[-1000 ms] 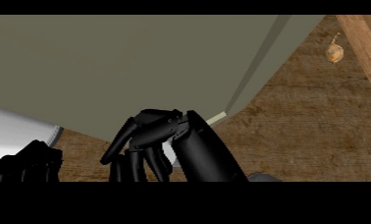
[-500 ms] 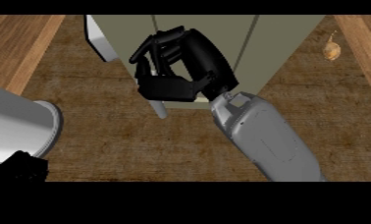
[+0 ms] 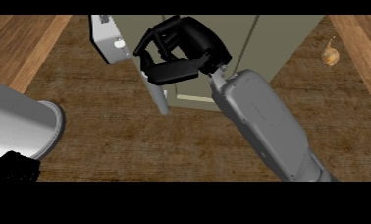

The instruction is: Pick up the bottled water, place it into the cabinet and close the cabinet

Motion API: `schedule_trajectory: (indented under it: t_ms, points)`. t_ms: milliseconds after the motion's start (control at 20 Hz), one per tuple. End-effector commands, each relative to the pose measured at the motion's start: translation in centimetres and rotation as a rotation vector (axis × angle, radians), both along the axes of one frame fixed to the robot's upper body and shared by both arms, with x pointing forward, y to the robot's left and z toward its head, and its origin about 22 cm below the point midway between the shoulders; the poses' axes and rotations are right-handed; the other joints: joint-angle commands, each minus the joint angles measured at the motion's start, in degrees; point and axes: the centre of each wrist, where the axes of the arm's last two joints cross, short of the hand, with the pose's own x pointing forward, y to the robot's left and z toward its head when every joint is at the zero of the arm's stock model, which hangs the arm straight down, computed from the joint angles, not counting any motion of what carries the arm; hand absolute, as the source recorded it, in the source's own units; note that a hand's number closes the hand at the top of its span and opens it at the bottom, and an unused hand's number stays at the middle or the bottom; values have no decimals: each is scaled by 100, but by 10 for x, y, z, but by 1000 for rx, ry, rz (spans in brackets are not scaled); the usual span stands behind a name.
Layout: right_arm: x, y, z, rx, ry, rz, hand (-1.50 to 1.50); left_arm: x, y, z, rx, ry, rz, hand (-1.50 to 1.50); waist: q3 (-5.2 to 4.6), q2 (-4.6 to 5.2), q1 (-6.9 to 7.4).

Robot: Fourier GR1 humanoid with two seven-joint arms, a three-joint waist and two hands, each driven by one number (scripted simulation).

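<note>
At 12 o'clock we see the olive cabinet point(image 3: 282, 41), its front reaching down toward the middle of the view. Over its left part, at about 11 o'clock from the centre, sits the right hand point(image 3: 190, 46). It is half open, with its fingers point(image 3: 153, 41) curled toward the thumb point(image 3: 174, 71), and through the gaps between them only the cabinet front shows. Its grey forearm point(image 3: 261, 120) comes up from 5 o'clock. Just beside the fingers, on their 9 o'clock side, a pale panel point(image 3: 105, 34) with a small round knob point(image 3: 118, 44) stands tilted, and we cannot tell whether the fingers touch it. Below the thumb, at 6 o'clock from the hand, a narrow grey slat point(image 3: 159, 101) hangs over the brown counter point(image 3: 145, 144). We cannot make out the bottle anywhere, so we cannot tell where it is. At 2 o'clock a small tan bulb point(image 3: 330, 57) lies on the counter, well apart from the hand. At 9 o'clock a broad grey cylinder point(image 3: 25, 122) enters from the edge, and we cannot tell what it is. At 8 o'clock, just under it, the black left hand point(image 3: 16, 166) shows only in part.
</note>
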Motion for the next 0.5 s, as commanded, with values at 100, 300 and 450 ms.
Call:
schedule_trajectory:
  t_ms: [100,300,450]
  points:
    - [49,-66,-6,-41,35,-209,150,6,3,3,6,-24,2,150,42,266,-31]
    - [50,-55,-9,-47,34,-191,150,8,1,4,15,-13,-2,150,41,244,-41]
    - [53,-61,-15,-47,23,-182,150,21,-5,16,14,-37,-12,150,48,290,-73]
